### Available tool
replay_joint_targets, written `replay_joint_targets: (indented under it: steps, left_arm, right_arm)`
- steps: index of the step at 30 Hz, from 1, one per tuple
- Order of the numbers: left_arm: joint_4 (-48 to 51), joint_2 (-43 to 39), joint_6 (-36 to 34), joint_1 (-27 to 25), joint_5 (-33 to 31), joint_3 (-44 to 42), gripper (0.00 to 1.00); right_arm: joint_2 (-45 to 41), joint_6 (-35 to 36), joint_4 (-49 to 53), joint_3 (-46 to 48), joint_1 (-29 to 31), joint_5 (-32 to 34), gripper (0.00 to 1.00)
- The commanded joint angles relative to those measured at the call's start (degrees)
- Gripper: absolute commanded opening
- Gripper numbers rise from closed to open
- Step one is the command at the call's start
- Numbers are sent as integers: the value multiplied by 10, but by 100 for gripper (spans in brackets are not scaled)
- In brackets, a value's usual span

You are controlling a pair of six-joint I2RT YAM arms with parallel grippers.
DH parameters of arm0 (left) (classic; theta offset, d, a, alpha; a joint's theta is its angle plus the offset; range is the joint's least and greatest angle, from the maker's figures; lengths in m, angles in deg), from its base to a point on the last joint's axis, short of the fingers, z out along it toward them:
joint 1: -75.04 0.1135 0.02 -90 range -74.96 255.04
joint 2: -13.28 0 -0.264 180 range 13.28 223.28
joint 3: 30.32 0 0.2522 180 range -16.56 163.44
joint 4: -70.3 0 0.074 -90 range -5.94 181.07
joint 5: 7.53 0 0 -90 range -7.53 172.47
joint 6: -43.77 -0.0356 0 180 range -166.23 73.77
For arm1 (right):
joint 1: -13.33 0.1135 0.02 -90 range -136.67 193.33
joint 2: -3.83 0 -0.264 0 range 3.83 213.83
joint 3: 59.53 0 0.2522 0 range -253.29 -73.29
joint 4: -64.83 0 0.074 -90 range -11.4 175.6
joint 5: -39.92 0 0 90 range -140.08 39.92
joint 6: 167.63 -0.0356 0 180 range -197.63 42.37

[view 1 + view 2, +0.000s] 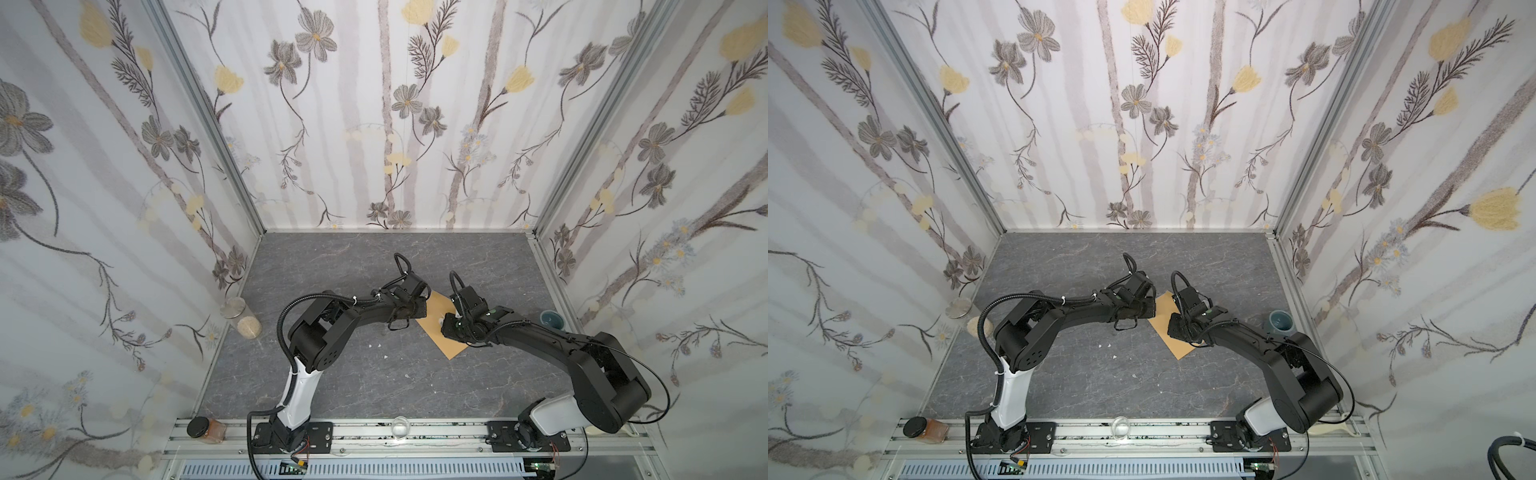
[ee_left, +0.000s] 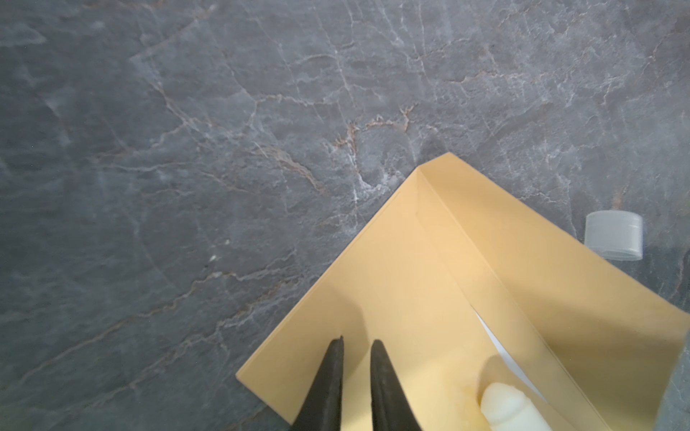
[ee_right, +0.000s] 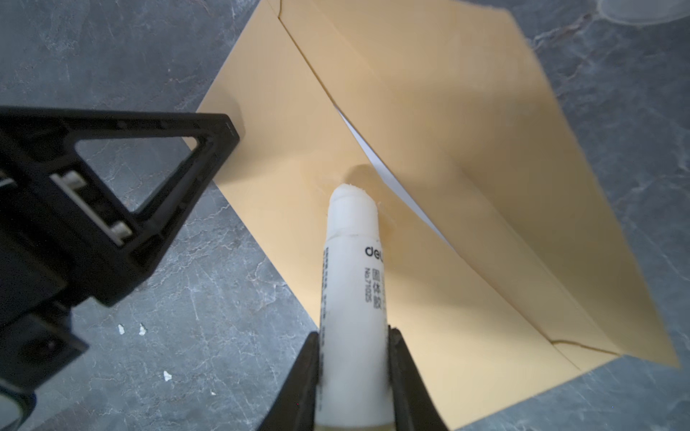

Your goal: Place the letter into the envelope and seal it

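The tan envelope [image 1: 432, 328] [image 1: 1169, 345] lies slantwise on the grey table between both arms, its flap [image 3: 485, 149] folded open. A white strip of the letter [image 3: 388, 179] [image 2: 500, 347] shows inside the mouth; the rest is hidden. My left gripper [image 2: 356, 341] [image 1: 417, 309] rests its tips on the envelope's body near a corner, jaws a narrow gap apart with nothing between. My right gripper [image 3: 353, 332] [image 1: 446, 324] is shut on a white glue stick [image 3: 353, 261], whose bare tip touches the envelope's body just below the mouth.
The glue stick's cap [image 2: 614, 235] lies on the table beside the flap. A teal cup [image 1: 550, 319] stands at the right wall and a lidded jar [image 1: 239, 316] at the left wall. Another jar [image 1: 203, 428] lies by the front rail. Small white scraps [image 1: 374, 345] dot the table.
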Motion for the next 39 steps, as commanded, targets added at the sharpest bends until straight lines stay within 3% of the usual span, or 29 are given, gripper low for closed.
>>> replay_joint_targets:
  steps: [1,17,32,39]
  left_arm:
    - [71,10,-6,0,-13,0,18]
    - [72,23,-44,3,-34,37,18]
    - [68,25,-55,3,-24,47,18]
    - [67,25,-54,5,-28,47,18]
  right_arm:
    - [-11,-7,33,0,-1,0,0]
    - [-58,4,46,11,-14,-9,0]
    - [19,15,-8,0,-16,-28,0]
    - [12,5,-14,15,-13,-40,0]
